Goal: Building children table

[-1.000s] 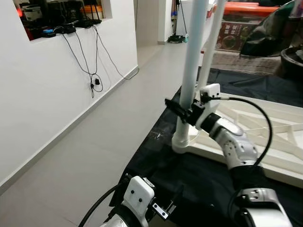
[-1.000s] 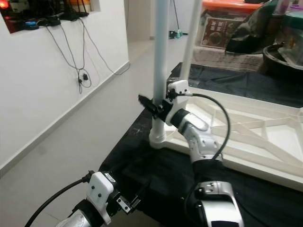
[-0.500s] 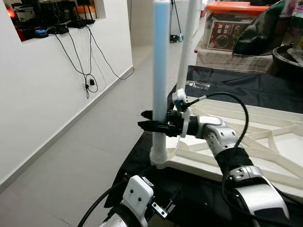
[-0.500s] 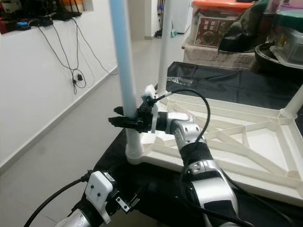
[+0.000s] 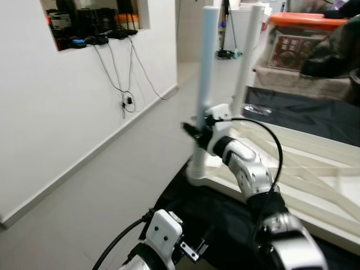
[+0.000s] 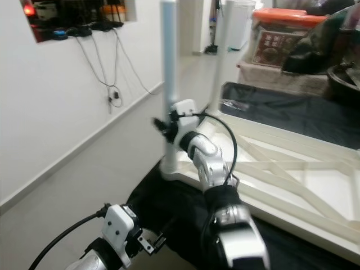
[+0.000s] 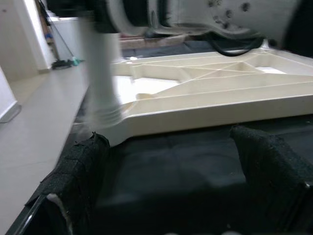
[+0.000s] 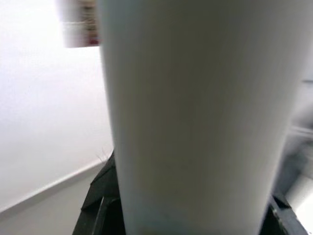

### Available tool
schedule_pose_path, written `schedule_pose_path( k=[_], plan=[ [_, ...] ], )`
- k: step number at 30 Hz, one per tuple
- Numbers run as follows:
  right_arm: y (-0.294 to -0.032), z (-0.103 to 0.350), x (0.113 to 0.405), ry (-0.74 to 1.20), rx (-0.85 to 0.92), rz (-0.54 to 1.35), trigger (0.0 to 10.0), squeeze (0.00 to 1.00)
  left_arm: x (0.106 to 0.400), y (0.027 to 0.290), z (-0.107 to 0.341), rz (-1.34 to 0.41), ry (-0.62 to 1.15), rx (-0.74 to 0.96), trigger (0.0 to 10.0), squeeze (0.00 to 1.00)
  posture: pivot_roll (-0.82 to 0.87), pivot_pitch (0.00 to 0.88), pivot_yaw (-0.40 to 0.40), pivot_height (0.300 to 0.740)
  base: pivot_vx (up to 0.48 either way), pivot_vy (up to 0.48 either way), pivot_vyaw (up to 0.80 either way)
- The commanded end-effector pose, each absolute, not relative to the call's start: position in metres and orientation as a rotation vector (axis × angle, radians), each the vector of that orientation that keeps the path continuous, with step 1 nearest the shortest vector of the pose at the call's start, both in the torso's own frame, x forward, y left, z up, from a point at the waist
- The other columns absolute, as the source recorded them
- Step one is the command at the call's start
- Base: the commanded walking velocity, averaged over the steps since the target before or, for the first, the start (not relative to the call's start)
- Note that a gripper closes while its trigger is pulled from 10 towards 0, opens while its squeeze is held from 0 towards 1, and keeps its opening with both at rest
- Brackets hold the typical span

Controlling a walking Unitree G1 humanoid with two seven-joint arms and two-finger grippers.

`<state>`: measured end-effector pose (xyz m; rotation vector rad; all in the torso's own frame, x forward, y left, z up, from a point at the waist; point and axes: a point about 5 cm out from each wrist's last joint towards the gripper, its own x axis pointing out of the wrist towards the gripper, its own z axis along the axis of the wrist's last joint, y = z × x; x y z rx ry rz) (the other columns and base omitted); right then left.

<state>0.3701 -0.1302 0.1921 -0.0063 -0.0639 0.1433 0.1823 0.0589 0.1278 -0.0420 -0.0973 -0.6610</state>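
left end effector [image 7: 166, 196]: nearest, low over the black cloth [image 5: 225, 214] on the floor, fingers spread apart, holding nothing; its wrist view looks toward the near edge of the tabletop.
black cloth: spread over the grey floor [image 5: 112, 185], carrying the upturned white tabletop [image 5: 315, 169].
right end effector [image 5: 194, 132]: reached forward to the tabletop's near left corner, fingers clamped around the pale blue-white leg [image 5: 205, 67] partway up its length.
leg: upright, foot seated in the corner socket [image 5: 197, 171].
second leg [image 5: 247, 50]: upright just behind, at the far left corner.
white wall [image 5: 56, 112]: beyond, at left, cables hanging.
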Motion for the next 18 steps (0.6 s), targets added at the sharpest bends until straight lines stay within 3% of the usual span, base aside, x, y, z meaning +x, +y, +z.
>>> schedule_pose_path(
  k=[1,2,7,12,13,17,18],
  plan=[
    [-0.177,0.173,0.35,0.034,0.026,-0.296,0.0,0.0,0.182,0.06,0.123,-0.668,-0.076,-0.036,10.0,0.0,-0.05,0.017,0.03,0.74,0.0,0.0,0.0],
    [-0.178,0.17,0.34,0.06,0.057,-0.399,0.0,0.0,0.183,0.06,0.123,-0.668,-0.076,-0.035,10.0,0.0,-0.05,0.016,0.03,0.74,0.0,0.0,0.0],
    [-0.163,0.166,0.334,0.084,0.109,-0.452,0.0,0.0,0.183,0.06,0.123,-0.666,-0.077,-0.034,10.0,0.0,-0.05,0.017,0.027,0.74,0.0,0.0,0.0],
    [-0.139,0.168,0.338,0.042,0.139,-0.355,0.0,0.0,0.183,0.06,0.124,-0.664,-0.08,-0.036,10.0,0.0,-0.05,0.018,0.025,0.74,0.0,0.0,0.0],
    [-0.132,0.168,0.34,0.046,0.117,-0.298,10.0,0.0,0.183,0.06,0.124,-0.663,-0.08,-0.036,10.0,0.0,-0.05,0.018,0.024,0.74,0.0,0.0,0.0],
    [-0.118,0.168,0.343,0.03,0.104,-0.168,10.0,0.0,0.183,0.06,0.124,-0.662,-0.08,-0.037,10.0,0.0,-0.05,0.018,0.024,0.74,0.0,0.0,0.0],
    [-0.114,0.169,0.343,-0.008,0.091,-0.085,10.0,1.0,0.183,0.06,0.124,-0.662,-0.079,-0.038,10.0,0.0,-0.05,0.018,0.024,0.74,0.0,0.0,0.0]
  ],
)
